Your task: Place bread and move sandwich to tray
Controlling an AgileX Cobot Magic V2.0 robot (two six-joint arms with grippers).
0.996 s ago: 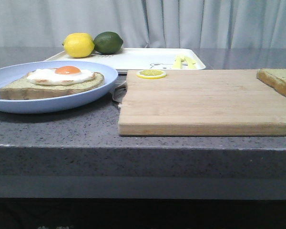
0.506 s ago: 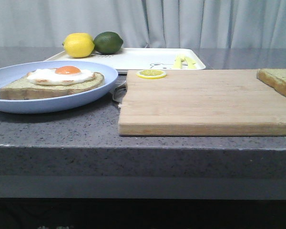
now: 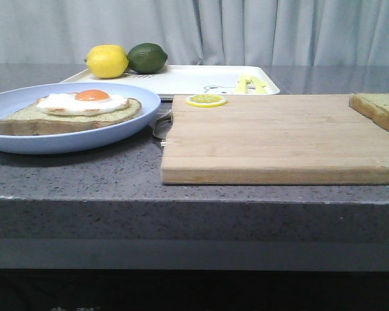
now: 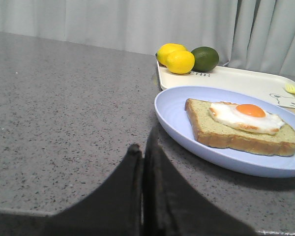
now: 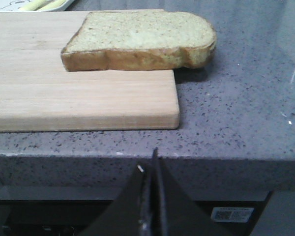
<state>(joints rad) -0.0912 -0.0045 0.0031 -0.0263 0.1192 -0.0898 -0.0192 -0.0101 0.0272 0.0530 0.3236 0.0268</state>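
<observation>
Only wrist views show jaws (both pressed together, empty), bread (image 5: 140, 39) overhanging cutting board (image 5: 83, 93).

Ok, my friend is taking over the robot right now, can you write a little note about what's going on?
Left gripper: jaws shut, empty, low over the counter beside the sandwich.
Right gripper: jaws shut, empty, at the counter's front edge, short of the bread.
The bread lies on the far right corner of the cutting board, partly overhanging it.
The sandwich, one slice with the egg, sits on its blue plate in front of the tray.
Done: nothing yet.
Left: put the bread on the egg, then move the sandwich onto the tray.
</observation>
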